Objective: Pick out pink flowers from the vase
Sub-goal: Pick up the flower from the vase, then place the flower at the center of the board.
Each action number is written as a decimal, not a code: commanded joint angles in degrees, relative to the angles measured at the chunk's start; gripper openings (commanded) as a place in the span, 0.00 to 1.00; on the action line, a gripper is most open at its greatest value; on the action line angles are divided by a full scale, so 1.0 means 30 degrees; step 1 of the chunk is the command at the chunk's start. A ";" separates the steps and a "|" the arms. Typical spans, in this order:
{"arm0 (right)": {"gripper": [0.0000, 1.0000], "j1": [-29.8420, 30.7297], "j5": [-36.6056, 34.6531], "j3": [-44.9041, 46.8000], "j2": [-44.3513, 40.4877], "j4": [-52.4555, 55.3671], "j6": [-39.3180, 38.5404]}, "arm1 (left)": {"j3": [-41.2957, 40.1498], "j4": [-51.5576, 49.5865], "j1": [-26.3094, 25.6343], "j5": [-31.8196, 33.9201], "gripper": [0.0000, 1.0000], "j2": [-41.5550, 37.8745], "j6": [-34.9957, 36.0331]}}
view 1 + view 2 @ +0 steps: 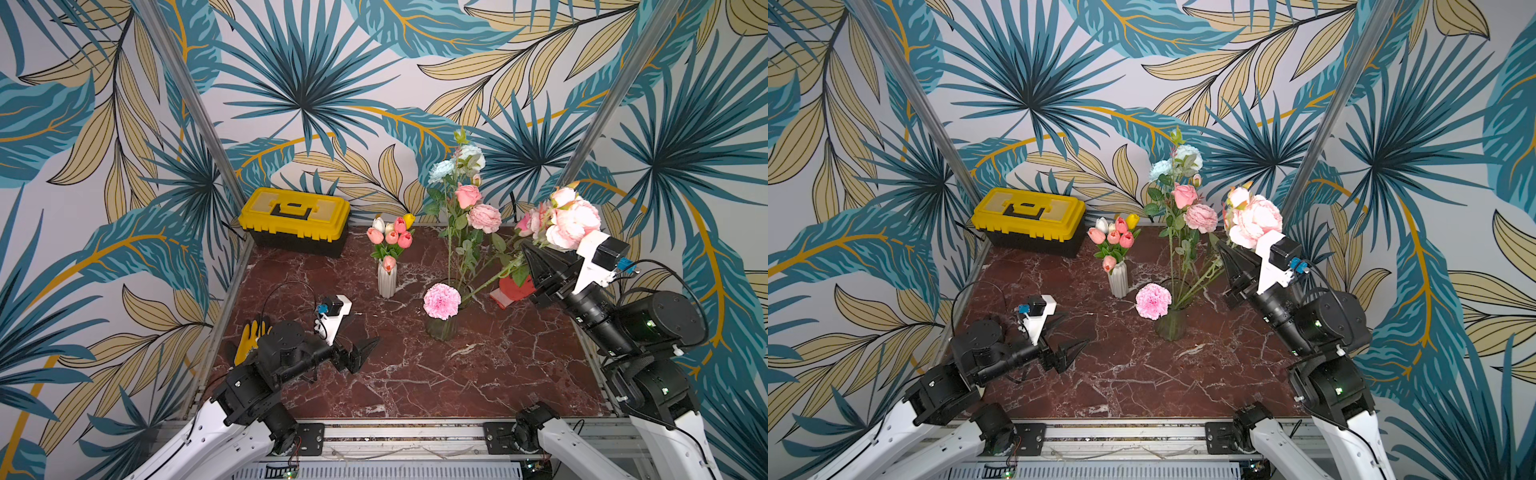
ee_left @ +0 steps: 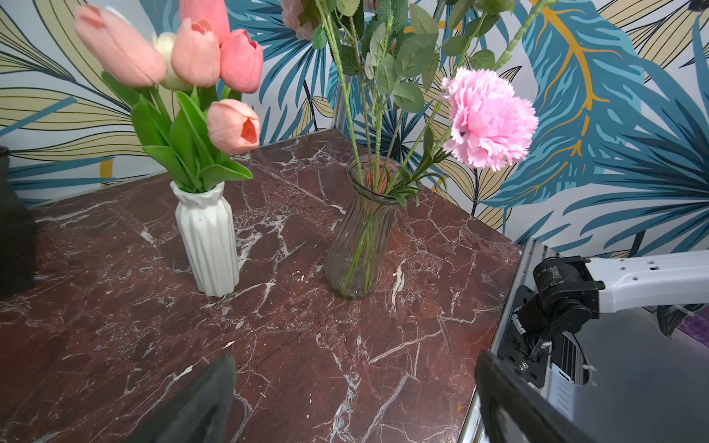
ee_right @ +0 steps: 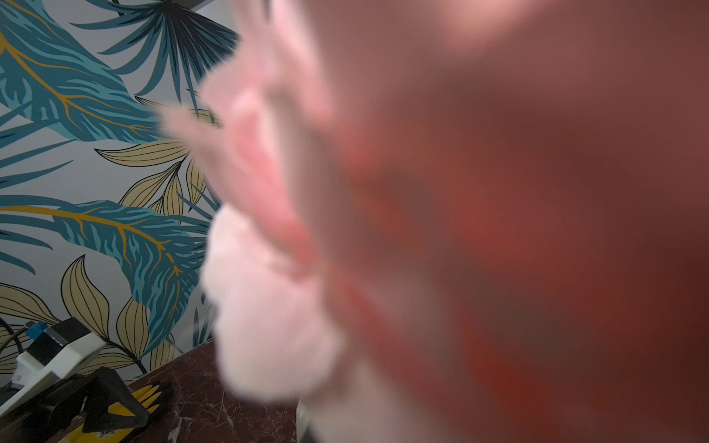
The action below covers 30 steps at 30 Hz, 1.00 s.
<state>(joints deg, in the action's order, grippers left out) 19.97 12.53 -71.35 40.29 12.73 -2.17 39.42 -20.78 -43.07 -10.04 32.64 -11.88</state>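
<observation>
A clear glass vase (image 1: pixel 442 326) (image 2: pixel 358 245) holds a pink carnation (image 1: pixel 441 301) (image 2: pixel 489 119), two pink roses (image 1: pixel 467 195) and pale blue roses (image 1: pixel 441 170). My right gripper (image 1: pixel 525 249) is shut on the slanting stem of a big pink peony (image 1: pixel 573 222), whose lower end still reaches the vase mouth. Blurred petals (image 3: pixel 268 307) fill the right wrist view and hide the jaws. A white ribbed vase (image 1: pixel 387 282) (image 2: pixel 207 245) carries pink tulips (image 1: pixel 390 237). My left gripper (image 1: pixel 363 332) (image 2: pixel 353 402) hovers open and empty, low over the marble, left of both vases.
A yellow toolbox (image 1: pixel 295 216) sits in the back left corner. Yellow and black gloves (image 1: pixel 249 336) lie at the left edge behind the left arm. A red object (image 1: pixel 513 289) rests on the table under the right gripper. Metal frame posts rise at both back corners.
</observation>
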 commanded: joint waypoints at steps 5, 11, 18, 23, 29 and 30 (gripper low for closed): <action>0.00 0.0082 0.0150 -0.1790 0.0073 0.2215 0.0456 | 0.0783 0.1153 -0.0002 0.0562 0.99 0.0760 -0.0230; 0.00 0.0081 0.0267 -0.2468 -0.0336 0.3087 0.0082 | 0.1040 0.1178 -0.0014 -0.0352 0.99 0.1043 -0.0050; 0.00 0.0083 -0.0820 -0.1038 -0.1934 0.0913 -0.0077 | 0.0952 0.1564 -0.0006 -0.0843 1.00 0.1253 -0.0489; 0.00 0.0080 -0.3410 0.0075 -0.2861 -0.0785 -0.0073 | 0.0842 0.1579 -0.0018 -0.0842 0.99 0.1363 -0.0814; 0.00 0.0085 -0.3958 0.0148 -0.2874 -0.0912 -0.0020 | 0.0542 0.2144 0.0001 -0.0764 0.99 0.1131 -0.0908; 0.00 0.0083 -0.3597 0.0048 -0.2802 -0.0678 -0.0064 | 0.0535 0.2142 -0.0020 -0.0823 1.00 0.1116 -0.0823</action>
<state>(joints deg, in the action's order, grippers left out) 19.99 2.37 -70.76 31.57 12.27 -2.17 39.59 -16.34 -43.09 -11.84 36.60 -14.37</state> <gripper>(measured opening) 0.069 0.995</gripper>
